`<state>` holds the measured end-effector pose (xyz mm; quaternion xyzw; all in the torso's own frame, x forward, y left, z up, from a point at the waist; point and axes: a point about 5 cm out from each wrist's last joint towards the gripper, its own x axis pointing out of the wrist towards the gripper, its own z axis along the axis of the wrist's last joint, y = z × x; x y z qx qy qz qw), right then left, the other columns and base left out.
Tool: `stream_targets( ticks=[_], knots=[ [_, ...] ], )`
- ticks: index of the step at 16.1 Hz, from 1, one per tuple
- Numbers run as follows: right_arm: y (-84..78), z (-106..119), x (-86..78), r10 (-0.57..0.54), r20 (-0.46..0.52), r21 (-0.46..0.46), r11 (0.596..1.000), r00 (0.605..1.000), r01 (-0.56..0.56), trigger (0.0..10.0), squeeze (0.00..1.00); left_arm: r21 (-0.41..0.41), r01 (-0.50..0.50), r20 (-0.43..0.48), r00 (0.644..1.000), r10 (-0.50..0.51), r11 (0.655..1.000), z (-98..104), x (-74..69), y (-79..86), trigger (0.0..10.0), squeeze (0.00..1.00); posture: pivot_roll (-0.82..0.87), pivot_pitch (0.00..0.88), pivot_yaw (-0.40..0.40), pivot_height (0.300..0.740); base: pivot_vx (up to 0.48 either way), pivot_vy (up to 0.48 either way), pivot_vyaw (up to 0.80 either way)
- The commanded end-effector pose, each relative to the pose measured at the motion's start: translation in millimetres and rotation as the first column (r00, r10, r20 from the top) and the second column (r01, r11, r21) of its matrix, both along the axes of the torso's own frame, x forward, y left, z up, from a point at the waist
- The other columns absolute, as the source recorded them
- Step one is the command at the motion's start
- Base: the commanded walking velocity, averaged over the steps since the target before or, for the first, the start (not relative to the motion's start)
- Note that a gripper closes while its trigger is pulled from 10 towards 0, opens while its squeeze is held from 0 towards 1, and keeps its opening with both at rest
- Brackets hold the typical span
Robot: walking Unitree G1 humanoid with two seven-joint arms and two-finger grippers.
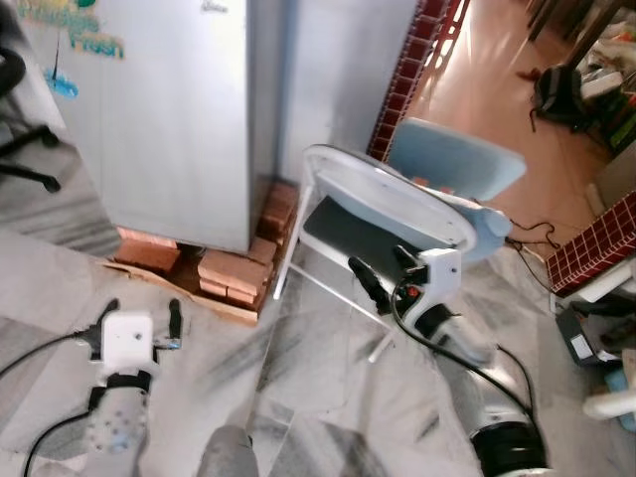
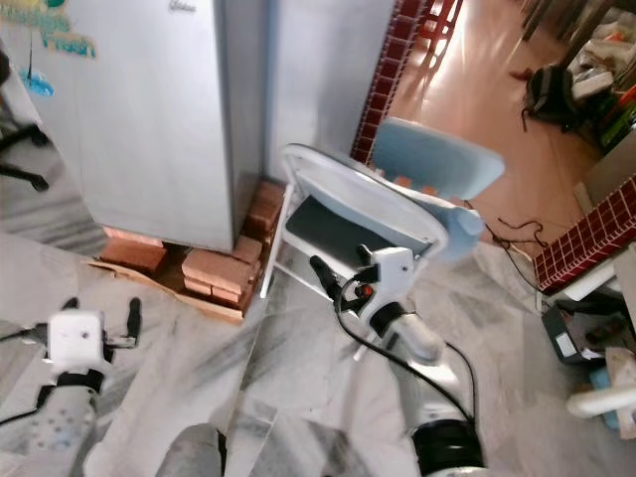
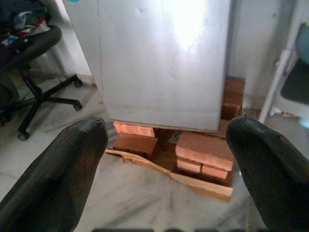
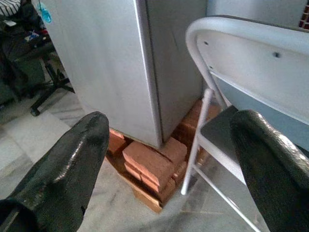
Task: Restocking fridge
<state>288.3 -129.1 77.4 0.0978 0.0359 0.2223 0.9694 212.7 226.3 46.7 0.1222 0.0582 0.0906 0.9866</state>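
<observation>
- One fridge (image 1: pixel 169 119), door shut, raised on red bricks (image 1: pixel 234 273) over a sheet of cardboard (image 3: pixel 193 181); brick count hard to settle, several stacked at each visible corner.
- One white folding chair (image 1: pixel 388 199) just right of fridge, dark seat, close beside the right-hand bricks.
- One office chair (image 3: pixel 34 72) left of fridge, well apart.
- Left gripper (image 1: pixel 139 316) low in front of fridge, fingers (image 3: pixel 58 179) spread wide, holding nothing.
- Right gripper (image 1: pixel 388 273) right of fridge, just before the folding chair, fingers (image 4: pixel 67 164) spread, empty.
- One dark bag (image 1: pixel 559 94) far right of fridge, on tan floor.
</observation>
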Motion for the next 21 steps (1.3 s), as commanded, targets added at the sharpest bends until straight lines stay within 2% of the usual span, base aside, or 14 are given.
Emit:
stream_targets(
  ticks=[1,7,10,13,17,21],
  knots=[
    [-15.5,-1.7,-4.1,-0.079,0.014,-0.029,0.996,0.997,0.079,10.0,0.00,-0.010,0.040,0.020,0.999,-0.040,0.999,6.6,4.7,-8.0,10.0,0.00,0.20,0.090,-0.119,0.740,0.000,0.480,-0.80],
    [-28.3,-6.0,-11.9,-0.256,0.041,-0.068,0.964,0.966,0.258,10.0,0.00,-0.008,0.137,0.063,0.989,-0.136,0.991,25.5,22.3,-20.3,10.0,0.00,0.18,0.093,-0.089,0.740,0.000,0.480,-0.80],
    [-31.3,-9.4,-18.4,-0.289,0.044,-0.080,0.953,0.956,0.292,10.0,0.00,-0.020,0.163,0.043,0.986,-0.162,0.986,22.0,24.4,-24.5,10.0,0.00,0.17,0.088,-0.077,0.740,0.000,0.480,-0.80],
    [-30.5,-12.1,-18.0,-0.305,0.040,-0.089,0.947,0.952,0.307,10.0,0.00,-0.035,0.197,0.036,0.980,-0.196,0.980,21.8,27.6,-31.1,10.0,0.00,0.17,0.074,-0.070,0.740,0.000,0.480,-0.80],
    [-32.0,-15.1,-16.2,-0.337,0.031,-0.086,0.937,0.941,0.338,10.0,0.00,-0.024,0.242,0.035,0.970,-0.241,0.970,23.0,32.1,-32.3,10.0,0.00,0.16,0.061,-0.056,0.740,0.000,0.202,-0.77],
    [-37.5,-19.7,-19.1,-0.389,0.032,-0.096,0.916,0.921,0.390,10.0,0.00,-0.041,0.321,-0.015,0.947,-0.322,0.946,13.0,36.6,-45.9,10.0,0.00,0.13,0.038,-0.004,0.740,0.000,0.000,0.00]
  ],
)
